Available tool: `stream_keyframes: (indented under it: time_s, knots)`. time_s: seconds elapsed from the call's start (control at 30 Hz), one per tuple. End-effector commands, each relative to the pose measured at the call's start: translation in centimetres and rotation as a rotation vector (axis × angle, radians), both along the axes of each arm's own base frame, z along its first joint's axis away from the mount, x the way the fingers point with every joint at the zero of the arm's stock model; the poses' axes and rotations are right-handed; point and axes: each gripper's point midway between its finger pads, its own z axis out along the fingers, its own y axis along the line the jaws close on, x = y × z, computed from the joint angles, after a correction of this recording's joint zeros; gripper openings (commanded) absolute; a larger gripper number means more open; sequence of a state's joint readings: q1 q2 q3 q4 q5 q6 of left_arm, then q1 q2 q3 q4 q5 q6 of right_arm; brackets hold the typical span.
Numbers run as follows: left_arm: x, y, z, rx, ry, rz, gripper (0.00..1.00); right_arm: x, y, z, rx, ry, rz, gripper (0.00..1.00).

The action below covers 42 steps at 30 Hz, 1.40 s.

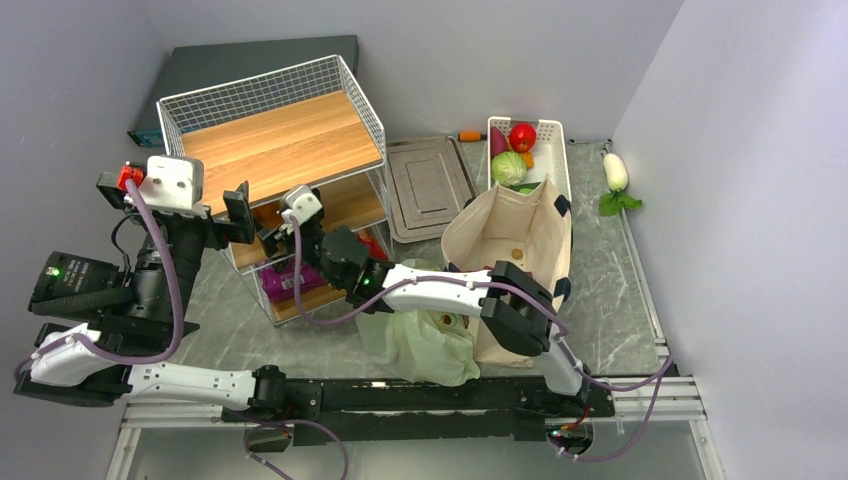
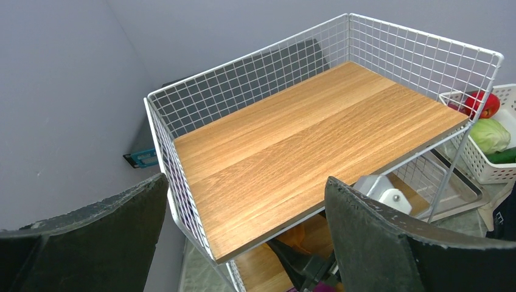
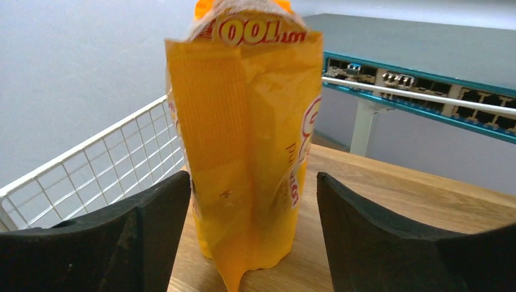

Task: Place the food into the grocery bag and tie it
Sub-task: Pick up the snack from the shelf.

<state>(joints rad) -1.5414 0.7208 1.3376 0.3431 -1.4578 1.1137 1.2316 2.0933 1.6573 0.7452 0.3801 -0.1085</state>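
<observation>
Grey marbled desk [image 1: 620, 290], plain grey walls all round. So the orange snack bag [image 3: 243, 152] is standing upright on a wooden shelf under the top one of the white wire rack [image 1: 250, 90]. The right fingers [image 3: 122, 243] sit open on either side of it, one just about at the bag's edge and the other with a clear gap.

The pale-green grocery bag [image 1: 420, 345] lies crumpled on the desk under the right arm, right up against a beige canvas tote [image 1: 515, 235]. The left fingers [image 2: 91, 243] are spread wide, holding nothing, up by the rack's top shelf. A white basket [image 1: 563, 150] of veg sits behind the tote.
</observation>
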Motion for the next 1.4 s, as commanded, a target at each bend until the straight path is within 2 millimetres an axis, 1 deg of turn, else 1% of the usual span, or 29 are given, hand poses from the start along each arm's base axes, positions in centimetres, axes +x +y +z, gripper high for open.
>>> stream_keyframes:
  time_s: [0.0, 0.07, 0.13, 0.27, 0.3, 0.33, 0.43, 0.57, 0.73, 0.87, 1.0, 1.07, 1.17, 1.37]
  knots:
    - [0.0, 0.6, 0.3, -0.042, 0.008, 0.004, 0.99, -0.1, 0.9, 1.6, 0.059, -0.02, 0.034, 0.7]
    - [0.0, 0.7, 0.3, -0.042, 0.01, 0.005, 0.99, -0.1, 0.9, 1.6, 0.057, -0.018, 0.038, 0.52]
    - [0.0, 0.6, 0.2, -0.042, 0.011, 0.004, 0.99, -0.3, 0.6, 1.5, 0.049, -0.015, 0.04, 0.37]
    - [0.0, 0.5, 0.1, -0.039, 0.015, 0.007, 0.99, -0.8, -1.1, 2.2, 0.031, -0.032, 0.029, 0.15]
    - [0.0, 0.5, 0.1, -0.04, 0.015, 0.008, 0.99, -0.9, -1.9, 2.4, 0.025, -0.031, 0.019, 0.06]
    - [0.0, 0.5, 0.1, -0.039, 0.015, 0.008, 0.99, -1.0, -2.4, 2.5, 0.019, -0.028, 0.014, 0.0]
    - [0.0, 0.3, 0.3, -0.039, 0.01, 0.005, 0.99, -1.9, -3.6, 2.7, -0.005, 0.007, 0.042, 0.0]
    - [0.0, 0.1, 0.5, -0.043, 0.004, 0.002, 0.99, -4.0, -4.9, 3.1, -0.043, 0.052, 0.116, 0.0]
    - [0.0, -0.3, 0.7, -0.035, 0.001, 0.007, 0.99, -6.3, -6.5, 2.2, -0.14, 0.122, 0.182, 0.0]
    - [0.0, -0.3, 0.9, -0.036, -0.001, 0.014, 0.99, -8.2, -8.1, 1.4, -0.177, 0.197, 0.239, 0.0]
    - [0.0, -0.8, 1.0, -0.035, 0.001, 0.015, 0.99, -10.3, -9.6, 0.5, -0.25, 0.239, 0.313, 0.0]
    - [0.0, -1.2, 1.1, -0.03, -0.001, 0.013, 0.99, -10.9, -10.6, 0.4, -0.282, 0.269, 0.318, 0.0]
    - [0.1, -1.7, 1.3, -0.029, -0.005, 0.012, 0.99, -11.4, -12.8, 0.3, -0.339, 0.315, 0.294, 0.0]
    - [0.2, -3.2, 2.0, -0.004, -0.023, 0.006, 0.99, -11.8, -18.7, 1.2, -0.34, 0.337, 0.197, 0.0]
